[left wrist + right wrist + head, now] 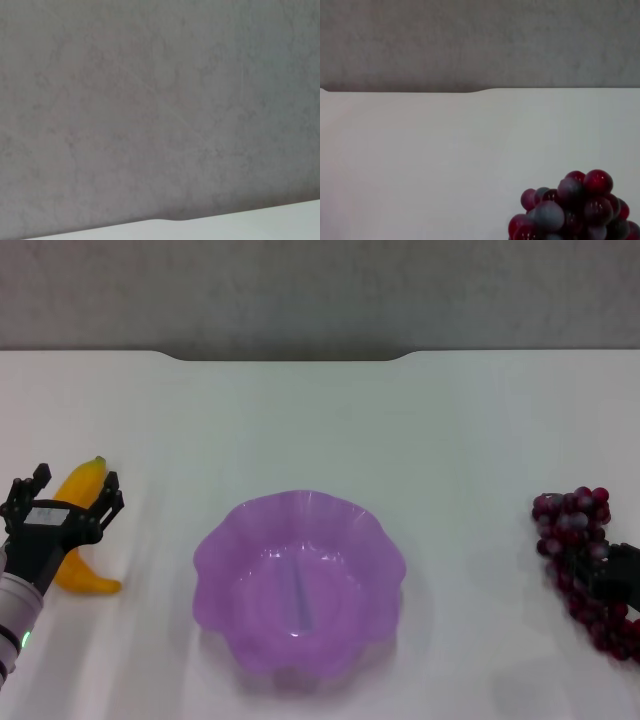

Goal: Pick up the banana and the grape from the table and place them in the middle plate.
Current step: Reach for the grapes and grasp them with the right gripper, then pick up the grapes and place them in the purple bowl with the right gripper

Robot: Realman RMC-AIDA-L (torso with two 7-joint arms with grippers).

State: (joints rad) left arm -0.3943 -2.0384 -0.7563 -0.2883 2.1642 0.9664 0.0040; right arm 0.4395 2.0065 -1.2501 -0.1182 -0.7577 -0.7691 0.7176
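We see the white counter (pixel 320 420) filling most of the head view, its notched far edge running along the top against a grey wall (pixel 320 290). The wall also fills nearly all of the left wrist view, with only a strip of counter at the bottom edge of that frame

The purple plate (pixel 300 502) sits at the centre of the head view, slightly below the middle, with a wavy rim and nothing inside it

At the right edge of the head view lies the grape bunch (pixel 568 515), dark red, stretching from mid-height down toward the lower right corner. It also shows in the lower right of the right wrist view (pixel 575 210), resting on the counter. The right gripper (pixel 612 578) is at the bunch, a dark block lying over its middle; we cannot tell how far its fingers are spread or whether they have hold of the grapes

At the left edge of the head view lies the banana (pixel 80 530), yellow-orange, its tip pointing up the frame. The left gripper (pixel 63 502) is over its upper half with the fingers spread apart on either side of the fruit, and they are not pressing on it
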